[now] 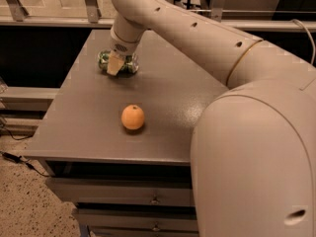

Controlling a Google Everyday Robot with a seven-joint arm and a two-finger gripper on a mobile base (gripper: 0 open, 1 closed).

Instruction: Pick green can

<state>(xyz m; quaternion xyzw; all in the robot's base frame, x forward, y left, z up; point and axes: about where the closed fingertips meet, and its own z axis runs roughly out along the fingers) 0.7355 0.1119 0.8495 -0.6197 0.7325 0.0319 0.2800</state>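
While green can (pixel 131 64) lies on table (pixel 74 132) | tool (pixel 117 66) over it | orange (pixel 133 117) apart

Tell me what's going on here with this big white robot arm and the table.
The robot's arm reaches across the gray table and its claw is down at the green can, which lies near the far left corner. The can rests on the tabletop and is not yet lifted. An orange sits untouched nearer the front edge.

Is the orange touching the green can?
No, the orange lies well apart from the green can, where the gripper is.
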